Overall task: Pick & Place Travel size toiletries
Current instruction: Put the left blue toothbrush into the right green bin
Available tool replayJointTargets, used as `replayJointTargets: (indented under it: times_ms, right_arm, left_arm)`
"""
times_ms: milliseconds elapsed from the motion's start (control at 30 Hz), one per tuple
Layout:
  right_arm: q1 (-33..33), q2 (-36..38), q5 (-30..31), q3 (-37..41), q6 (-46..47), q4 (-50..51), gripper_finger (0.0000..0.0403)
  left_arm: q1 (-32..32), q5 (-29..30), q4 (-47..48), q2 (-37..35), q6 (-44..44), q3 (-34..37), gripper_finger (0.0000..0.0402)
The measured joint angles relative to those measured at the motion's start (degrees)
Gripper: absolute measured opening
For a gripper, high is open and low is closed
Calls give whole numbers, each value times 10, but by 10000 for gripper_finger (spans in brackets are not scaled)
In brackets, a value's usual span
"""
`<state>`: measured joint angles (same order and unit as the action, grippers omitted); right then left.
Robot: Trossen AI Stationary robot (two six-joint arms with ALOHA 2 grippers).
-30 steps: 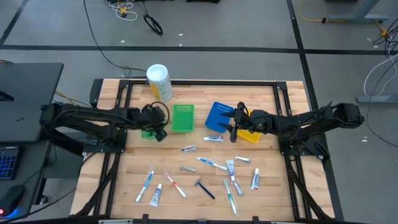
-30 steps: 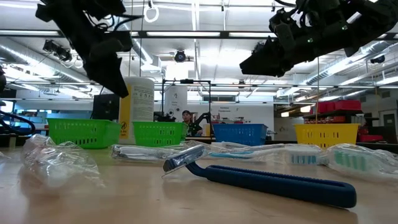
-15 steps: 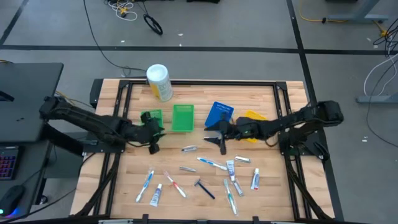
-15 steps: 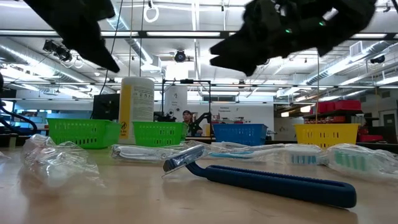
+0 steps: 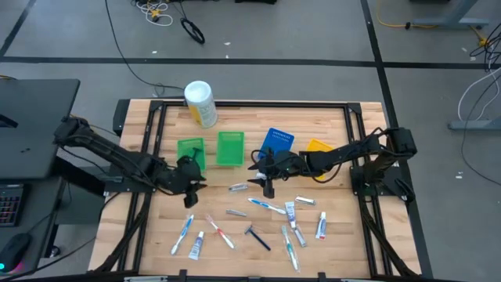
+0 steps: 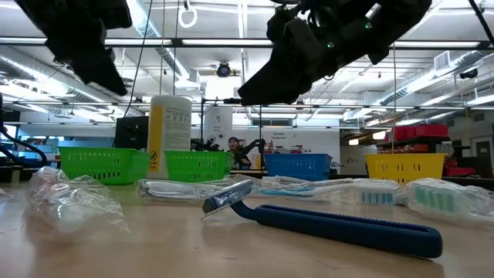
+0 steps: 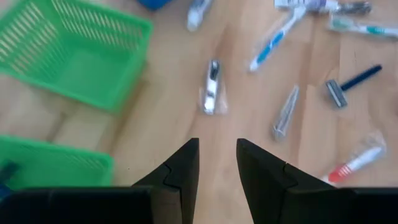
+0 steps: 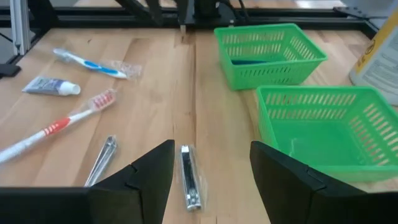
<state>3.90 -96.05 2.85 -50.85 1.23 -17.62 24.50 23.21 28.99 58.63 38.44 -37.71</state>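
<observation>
Hovering over the middle of the surface (image 5: 168, 227), both pincers carry nothing. The left pincer (image 7: 216, 163) has its fingers apart with a narrow gap; the right pincer (image 8: 211, 169) stands wide apart, above a silvery wrapped piece (image 8: 189, 177) that lies between its fingers in its wrist view, not touched. The toiletries (image 5: 266, 207) lie scattered toward the near edge: toothbrushes, small tubes and a dark razor (image 6: 324, 222). A green bin (image 5: 230, 148), a second green bin (image 5: 190, 150), a blue bin (image 5: 275, 143) and a yellow bin (image 5: 317, 146) sit in a row across the middle; the right arm covers most of the yellow one. A dark item in the first green bin cannot be identified. The canister (image 5: 200, 103) stands near the far edge. In the low view both pincers are cut off and dark
</observation>
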Motion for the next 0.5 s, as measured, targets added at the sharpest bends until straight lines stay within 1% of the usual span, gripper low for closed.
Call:
replayJointTargets:
  times_ms: [200,300,500]
  right_arm:
    - [0,0,0,0,-2,8,220]
    - [-1,0,0,0,-7,9,220]
    - [-1,0,0,0,-22,8,220]
  left_arm:
    - [31,-63,6,50,159,0,114]
    - [51,-96,18,78,221,0,114]
    - [95,-186,35,125,373,0,114]
